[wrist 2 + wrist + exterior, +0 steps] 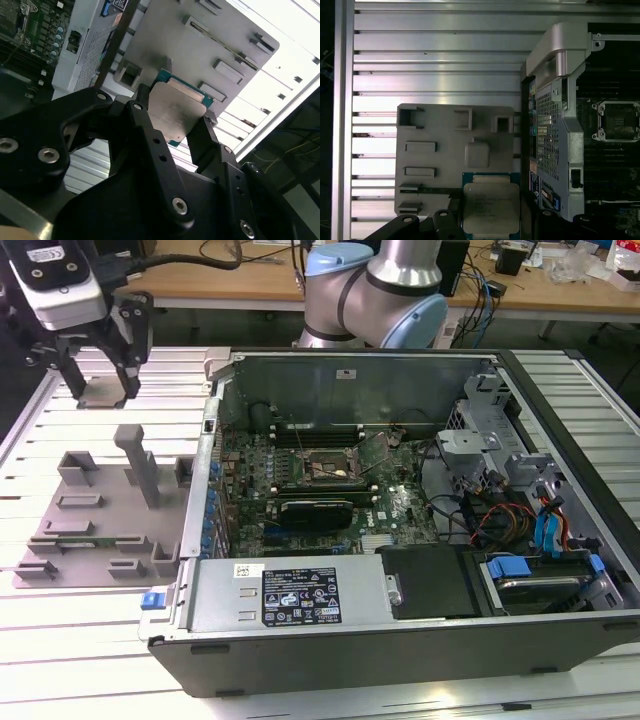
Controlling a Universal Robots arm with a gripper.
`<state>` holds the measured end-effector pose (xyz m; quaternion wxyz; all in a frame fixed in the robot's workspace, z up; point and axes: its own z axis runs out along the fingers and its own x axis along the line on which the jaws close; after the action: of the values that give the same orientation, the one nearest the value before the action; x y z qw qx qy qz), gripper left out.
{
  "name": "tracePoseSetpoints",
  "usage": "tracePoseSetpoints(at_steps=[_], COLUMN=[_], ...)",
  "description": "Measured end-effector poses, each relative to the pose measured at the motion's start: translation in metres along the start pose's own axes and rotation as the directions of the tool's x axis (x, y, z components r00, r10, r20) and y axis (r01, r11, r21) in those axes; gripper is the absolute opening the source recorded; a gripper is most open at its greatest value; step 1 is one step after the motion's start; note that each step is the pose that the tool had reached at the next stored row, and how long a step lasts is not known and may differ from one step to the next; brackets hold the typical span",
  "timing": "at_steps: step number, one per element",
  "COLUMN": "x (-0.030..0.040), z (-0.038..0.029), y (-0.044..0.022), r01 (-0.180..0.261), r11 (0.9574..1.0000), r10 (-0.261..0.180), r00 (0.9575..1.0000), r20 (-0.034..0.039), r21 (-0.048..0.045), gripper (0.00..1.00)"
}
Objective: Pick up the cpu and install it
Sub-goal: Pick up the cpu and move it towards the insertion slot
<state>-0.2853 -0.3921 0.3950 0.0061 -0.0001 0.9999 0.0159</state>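
- Slatted table [60, 640], near side: open case [400, 660], socket [325, 468] looks empty, so it can take the chip.
- Grey tray [90, 530] sits on the exterior view's left.
- Farther back, gripper [98, 390] pinches cpu [175, 112] by its edges, flat, above the tray's far end.

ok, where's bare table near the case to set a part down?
Free: slatted table between the gripper, shut on the cpu, and the computer case; also the strip in front of the grey fixture plate, at the exterior view's lower left. Crowded: the plate's posts and pockets, and inside the case, the cables at the exterior view's right.
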Motion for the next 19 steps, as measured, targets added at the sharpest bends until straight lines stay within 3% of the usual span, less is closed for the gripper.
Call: tracePoseSetpoints(at_steps=[5, 10, 16, 19], x=[-0.0121, -0.0322, -0.0415, -0.0513], z=[0.0002, 0.0004, 0.0005, 0.0006], y=[0.0000, 0.0000, 0.0000, -0.0001], r01=[0.000, 0.000, 0.000, 0.000], r11=[1.0000, 1.0000, 1.0000, 1.0000], r10=[0.000, 0.000, 0.000, 0.000], r00=[1.0000, 1.0000, 1.0000, 1.0000], r20=[0.0000, 0.0000, 0.0000, 0.0000], r21=[0.0000, 0.0000, 0.0000, 0.0000], gripper=[0.55, 0.55, 0.55, 0.55])
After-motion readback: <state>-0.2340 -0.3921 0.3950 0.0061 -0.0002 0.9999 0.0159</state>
